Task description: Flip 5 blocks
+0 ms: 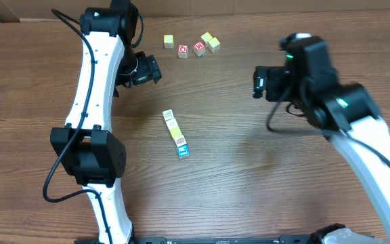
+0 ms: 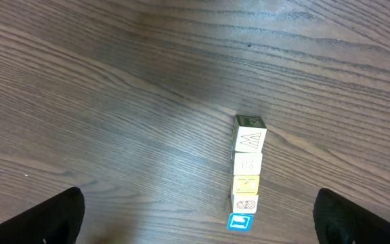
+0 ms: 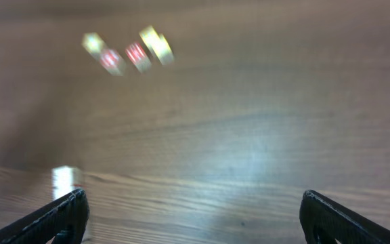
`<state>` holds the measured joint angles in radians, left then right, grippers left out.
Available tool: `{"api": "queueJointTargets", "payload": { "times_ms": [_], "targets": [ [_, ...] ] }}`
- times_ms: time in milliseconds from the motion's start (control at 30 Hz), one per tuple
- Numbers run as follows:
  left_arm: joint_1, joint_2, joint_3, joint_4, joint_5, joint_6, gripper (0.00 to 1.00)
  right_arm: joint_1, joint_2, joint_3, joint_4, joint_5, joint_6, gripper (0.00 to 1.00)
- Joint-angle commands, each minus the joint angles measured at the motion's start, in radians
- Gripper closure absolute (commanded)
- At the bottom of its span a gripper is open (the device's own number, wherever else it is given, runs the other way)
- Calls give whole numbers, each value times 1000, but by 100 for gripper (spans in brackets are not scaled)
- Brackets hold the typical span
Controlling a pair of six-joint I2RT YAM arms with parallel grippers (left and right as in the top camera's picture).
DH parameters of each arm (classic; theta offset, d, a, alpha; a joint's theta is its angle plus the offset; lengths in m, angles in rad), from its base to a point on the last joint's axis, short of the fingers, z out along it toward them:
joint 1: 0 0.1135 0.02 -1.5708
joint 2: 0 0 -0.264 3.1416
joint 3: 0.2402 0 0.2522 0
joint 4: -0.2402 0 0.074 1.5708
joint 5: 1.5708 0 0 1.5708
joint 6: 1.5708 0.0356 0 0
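1. Lying in a touching, slanted row mid-table [image 1: 263,176], the five blocks [image 1: 175,133] end in a blue-faced one [image 2: 241,221].
2. The left gripper [image 1: 150,70] hangs up-left of the row, jaws spread wide, empty.
3. The right gripper [image 1: 258,81] hovers well off to the right, equally wide, holding nothing.
4. Two red-faced cubes [image 1: 183,51] sit among pale ones near the far edge.
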<state>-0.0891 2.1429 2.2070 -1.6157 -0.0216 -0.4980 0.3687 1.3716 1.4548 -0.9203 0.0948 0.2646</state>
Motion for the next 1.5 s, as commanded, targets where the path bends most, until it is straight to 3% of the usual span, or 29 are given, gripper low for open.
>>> {"api": "queueJointTargets", "payload": {
  "times_ms": [0,533,1000,1233,1467],
  "targets": [
    [5,-10,4,1,-12,12,1,-2,-122,16,1,9,-7,0],
    [5,-10,4,1,-12,12,0,-8,-644,-6,-57,23,-8,0],
    [5,-10,4,1,-12,12,0,-138,-1153,-408,-38,24,-7,0],
    [5,-10,4,1,-12,12,0,-172,-1322,-695,197,19,-7,0],
    [5,-10,4,1,-12,12,0,-217,-1368,-988,731,-48,-7,0]
  ]
}}
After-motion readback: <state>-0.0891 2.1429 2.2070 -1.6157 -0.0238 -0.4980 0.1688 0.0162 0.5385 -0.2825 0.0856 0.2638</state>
